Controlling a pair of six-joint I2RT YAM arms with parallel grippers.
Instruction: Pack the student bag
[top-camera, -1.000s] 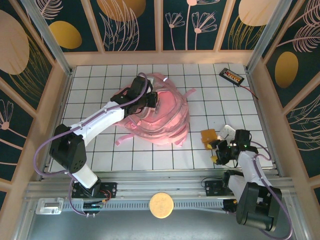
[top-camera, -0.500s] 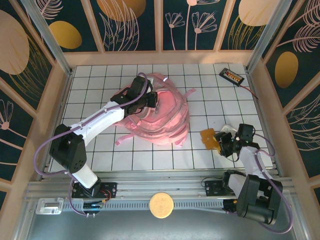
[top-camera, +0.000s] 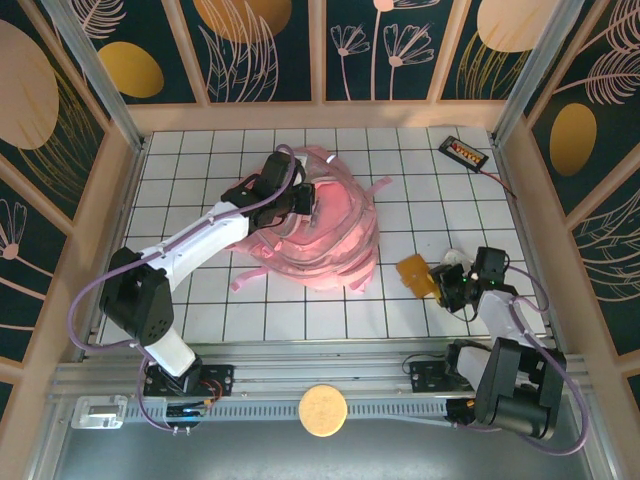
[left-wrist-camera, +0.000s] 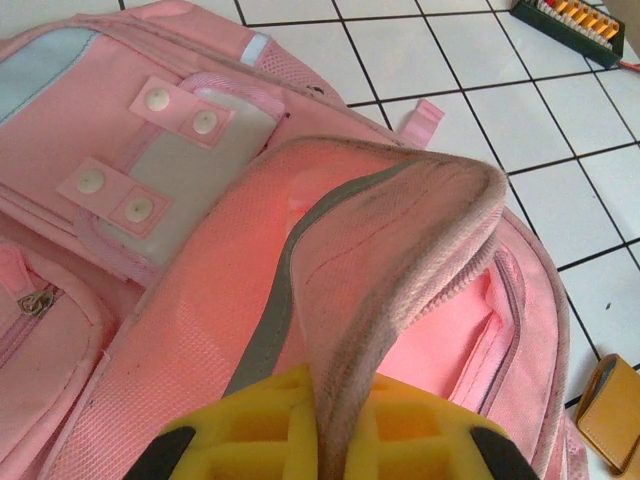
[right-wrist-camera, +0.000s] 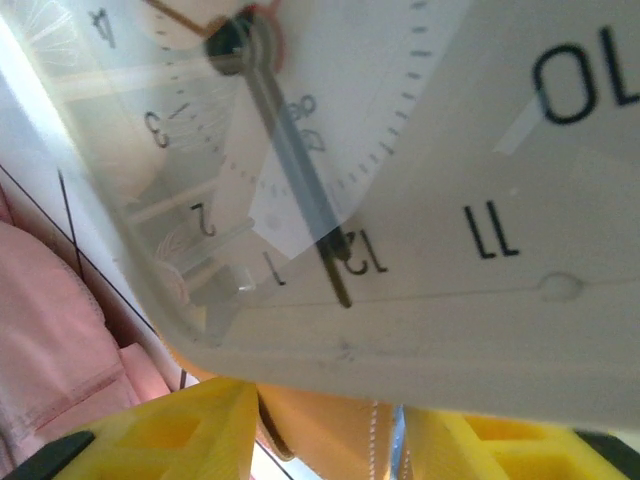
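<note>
We see the student bag (top-camera: 335, 240) lying in the middle of the white tiled table (top-camera: 190, 150), one pink strap (top-camera: 246, 278) trailing off its near left side. The left gripper (left-wrist-camera: 345, 440) is at the bag's far left part, and from its wrist camera we see the yellow fingers (left-wrist-camera: 250, 430) pinched tight on the raised rim of the bag's opening. That rim, with its grey inner band, stands up in an arch between them, so the pink lining underneath shows. Beside the held rim, on the front of the bag, we see a grey panel (left-wrist-camera: 195, 175) crossed by two pink tabs with white snaps, and nearer the edge of that view a zip pull (left-wrist-camera: 35, 300) on a pocket. The right gripper (right-wrist-camera: 320, 445) is off the bag's near right side, close to it but not touching. It is closing on an orange pouch (top-camera: 413, 275), which fills the space between its yellow fingers (right-wrist-camera: 170, 435) and points back toward the bag. A white clock (right-wrist-camera: 450, 150) sits right against this gripper on the side away from the bag, its face tilted across the wrist view. Well beyond the bag's far right side lies a black device (top-camera: 463, 151) with an orange face.
</note>
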